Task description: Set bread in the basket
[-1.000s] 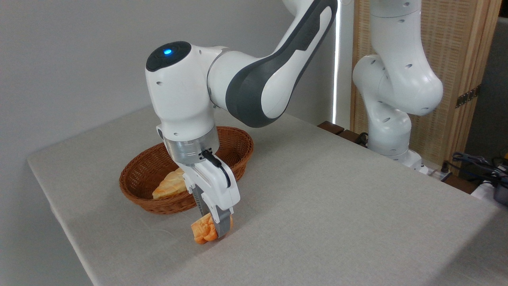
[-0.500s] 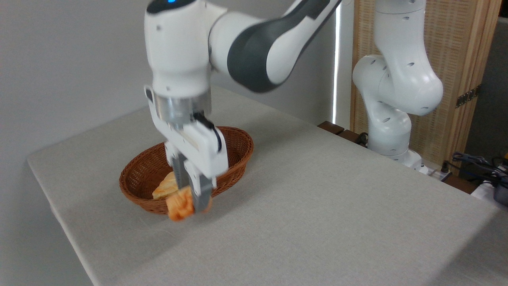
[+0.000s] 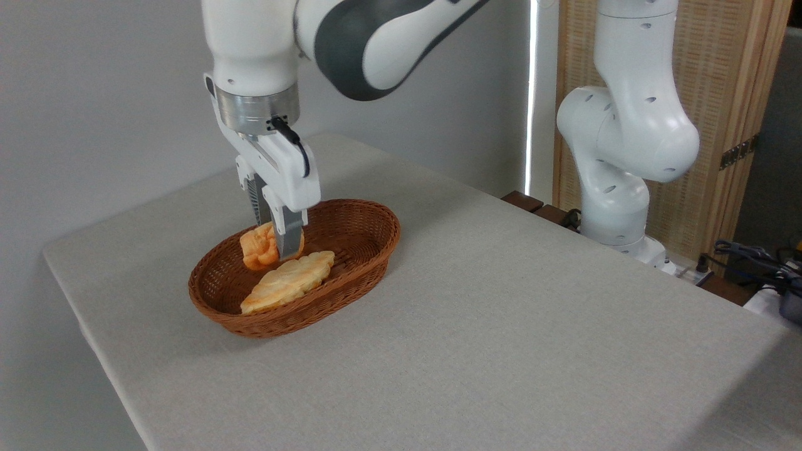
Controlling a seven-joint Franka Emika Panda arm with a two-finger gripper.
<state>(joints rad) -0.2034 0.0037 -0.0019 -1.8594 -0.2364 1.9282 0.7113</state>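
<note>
Gripper point(image 3: 276, 245) fingers are closed on the bread point(image 3: 262, 245), a small lobed golden-orange bun that is held between them over the interior of the basket point(image 3: 366, 250). No brand, label or readable writing is seen on any surface. The bun is clamped at the fingertips, most of its body showing to the left of the near grey finger point(image 3: 288, 235), and the gripper is pointed downward from above. Whether the bun is touching the basket floor cannot be told. Just in front of it, inside the same oval reddish-brown wicker basket, a longer pale ridged loaf point(image 3: 288, 282) is laid lengthwise, its right tip near the gripped bun. The basket is set near the left end of a table point(image 3: 501, 326) covered in a plain beige cloth. Above the gripper, a silver wrist ring and the white-and-dark-grey arm point(image 3: 369, 37) are seen, and the arm's white base column point(image 3: 620, 156) is mounted beyond the table's far edge. A slatted wooden screen point(image 3: 720, 94) and a bundle of cables point(image 3: 752, 257) are visible at the right.
</note>
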